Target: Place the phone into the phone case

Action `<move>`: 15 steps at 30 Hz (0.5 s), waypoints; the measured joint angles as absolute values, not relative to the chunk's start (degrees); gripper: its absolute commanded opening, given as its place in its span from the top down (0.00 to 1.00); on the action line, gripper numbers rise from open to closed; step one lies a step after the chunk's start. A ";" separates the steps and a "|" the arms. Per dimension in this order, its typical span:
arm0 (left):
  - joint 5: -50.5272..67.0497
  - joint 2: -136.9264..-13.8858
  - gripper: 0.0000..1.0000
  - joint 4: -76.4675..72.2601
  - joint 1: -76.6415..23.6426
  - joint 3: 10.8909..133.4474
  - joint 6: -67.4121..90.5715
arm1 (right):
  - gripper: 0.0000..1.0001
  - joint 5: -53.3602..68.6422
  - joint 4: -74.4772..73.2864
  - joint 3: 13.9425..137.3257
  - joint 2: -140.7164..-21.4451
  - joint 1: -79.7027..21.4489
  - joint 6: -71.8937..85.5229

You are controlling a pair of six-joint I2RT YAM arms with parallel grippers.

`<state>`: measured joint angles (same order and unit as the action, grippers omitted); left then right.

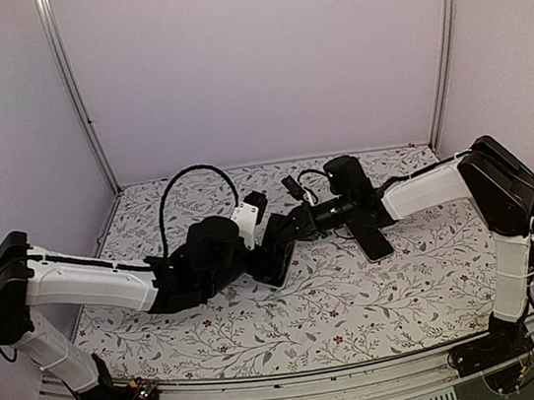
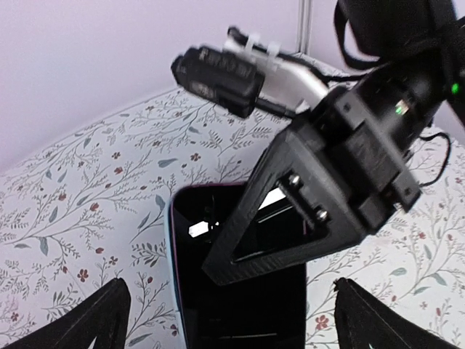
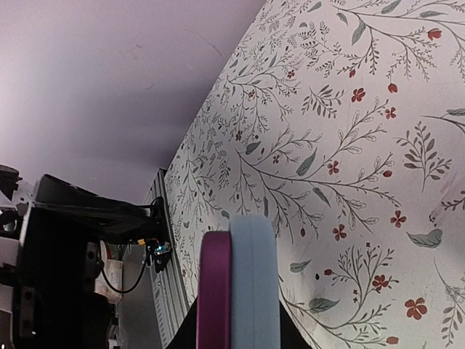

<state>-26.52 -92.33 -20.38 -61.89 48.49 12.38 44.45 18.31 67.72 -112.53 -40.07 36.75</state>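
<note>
Left gripper (image 2: 232, 316) spread wide over phone, right gripper (image 3: 238, 331) clamped on its edge

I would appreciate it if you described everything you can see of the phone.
The phone is a rectangular slab, dark on its screen, with a light blue side and a thin magenta rim, plastic by its look. It is mid-table over the floral cloth, between the fingers of the open left gripper, touching neither. The right gripper pinches one edge.
</note>
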 measured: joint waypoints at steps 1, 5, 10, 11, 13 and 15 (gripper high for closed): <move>-25.39 -90.63 0.01 -19.86 -61.89 48.49 11.81 | 0.98 45.06 17.45 67.18 -112.07 -39.90 35.48; -18.09 -81.89 0.01 -17.32 -61.56 48.40 9.78 | 0.98 47.00 14.83 66.63 -110.15 -39.33 31.66; -0.19 -68.82 0.09 -16.62 -55.09 45.01 8.69 | 0.98 50.39 8.82 66.61 -102.89 -39.09 22.81; 2.94 -67.11 0.10 -16.38 -53.71 44.42 8.34 | 0.98 50.83 7.42 66.61 -100.99 -39.09 20.34; 9.08 -65.52 0.08 -15.46 -51.75 44.10 7.35 | 0.98 51.72 4.82 66.61 -97.01 -39.11 15.84; 13.87 -66.39 0.06 -14.61 -51.79 44.49 6.68 | 0.98 52.49 2.81 66.70 -93.86 -39.42 12.14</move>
